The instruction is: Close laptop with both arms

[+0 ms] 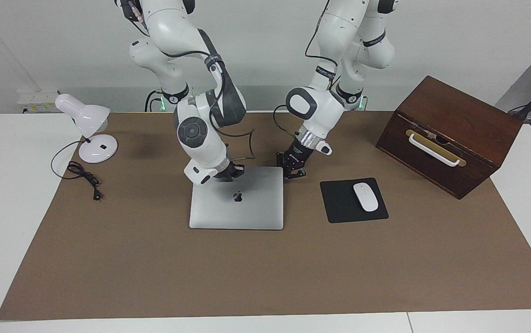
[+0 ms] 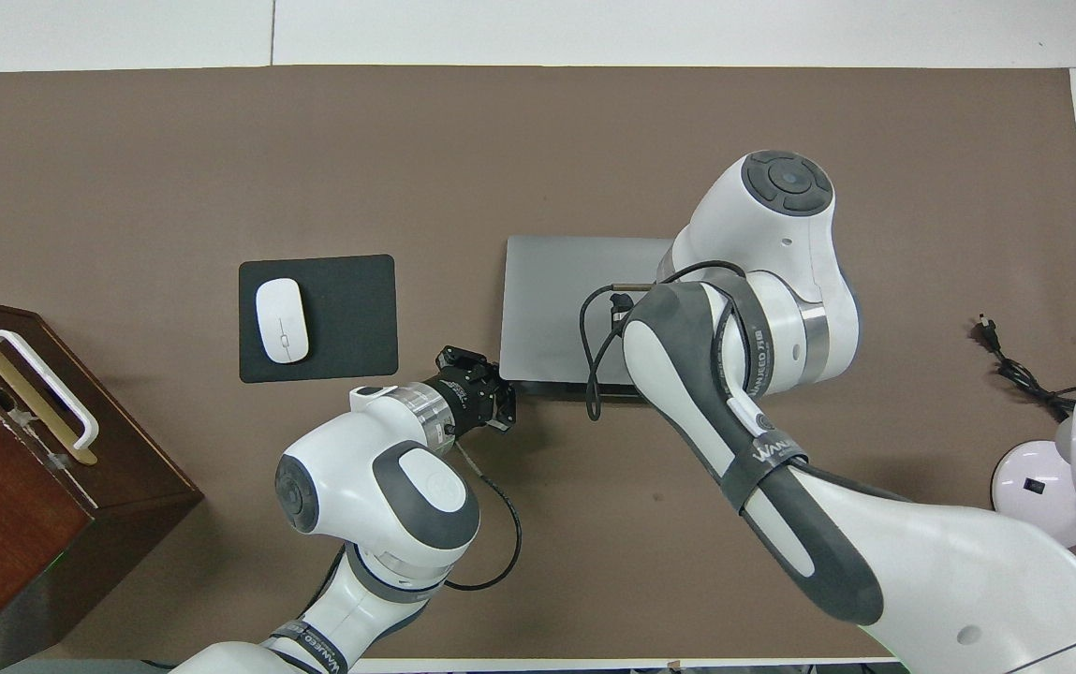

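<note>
The silver-grey laptop (image 1: pixel 242 210) (image 2: pixel 566 300) lies mid-table on the brown mat. Its lid with the dark logo is down almost flat, and a thin dark strip shows under the lid edge nearest the robots. My right gripper (image 1: pixel 234 172) is shut and sits on that edge of the lid. In the overhead view the right arm hides it. My left gripper (image 1: pixel 294 174) (image 2: pixel 503 409) is shut and low beside the lid's corner nearest the robots, toward the left arm's end. I cannot tell whether it touches the laptop.
A black mouse pad (image 1: pixel 339 206) with a white mouse (image 1: pixel 366 197) lies beside the laptop toward the left arm's end. A brown wooden box (image 1: pixel 450 134) with a white handle stands past it. A white desk lamp (image 1: pixel 90 125) and its cable are at the right arm's end.
</note>
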Controlling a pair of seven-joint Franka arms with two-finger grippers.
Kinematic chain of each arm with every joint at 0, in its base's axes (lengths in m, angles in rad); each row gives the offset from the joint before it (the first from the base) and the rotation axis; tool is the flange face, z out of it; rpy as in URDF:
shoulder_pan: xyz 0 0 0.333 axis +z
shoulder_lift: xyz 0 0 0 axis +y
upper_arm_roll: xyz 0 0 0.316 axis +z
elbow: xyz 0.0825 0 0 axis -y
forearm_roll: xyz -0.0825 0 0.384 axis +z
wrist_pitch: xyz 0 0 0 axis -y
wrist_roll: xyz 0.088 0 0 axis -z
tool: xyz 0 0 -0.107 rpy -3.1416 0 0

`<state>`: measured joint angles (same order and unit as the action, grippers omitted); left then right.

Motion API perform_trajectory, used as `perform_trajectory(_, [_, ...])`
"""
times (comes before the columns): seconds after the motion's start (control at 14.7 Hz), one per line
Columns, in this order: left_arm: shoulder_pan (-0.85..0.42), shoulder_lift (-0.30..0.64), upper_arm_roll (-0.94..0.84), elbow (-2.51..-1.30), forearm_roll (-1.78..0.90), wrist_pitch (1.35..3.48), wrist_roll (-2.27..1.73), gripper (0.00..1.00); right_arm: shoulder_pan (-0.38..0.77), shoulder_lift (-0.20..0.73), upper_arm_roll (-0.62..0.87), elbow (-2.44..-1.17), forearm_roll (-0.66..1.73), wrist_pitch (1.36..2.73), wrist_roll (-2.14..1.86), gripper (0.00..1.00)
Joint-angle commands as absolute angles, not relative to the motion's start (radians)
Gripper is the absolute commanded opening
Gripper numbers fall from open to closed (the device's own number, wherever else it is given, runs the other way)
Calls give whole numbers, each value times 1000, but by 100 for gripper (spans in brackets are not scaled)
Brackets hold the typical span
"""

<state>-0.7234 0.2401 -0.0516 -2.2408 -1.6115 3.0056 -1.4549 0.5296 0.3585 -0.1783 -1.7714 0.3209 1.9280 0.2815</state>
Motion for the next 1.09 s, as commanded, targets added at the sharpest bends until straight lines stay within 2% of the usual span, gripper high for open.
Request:
perform_trajectory(0.0, [-738, 245, -46, -2303, -1634, 3000, -1433, 0, 531, 322, -175, -1835, 341, 1965, 285, 0])
perform_trajectory(1.02, [-738, 247, -48, -2303, -1634, 3002, -1433, 0, 543, 324, -175, -1881, 341, 2029, 287, 0])
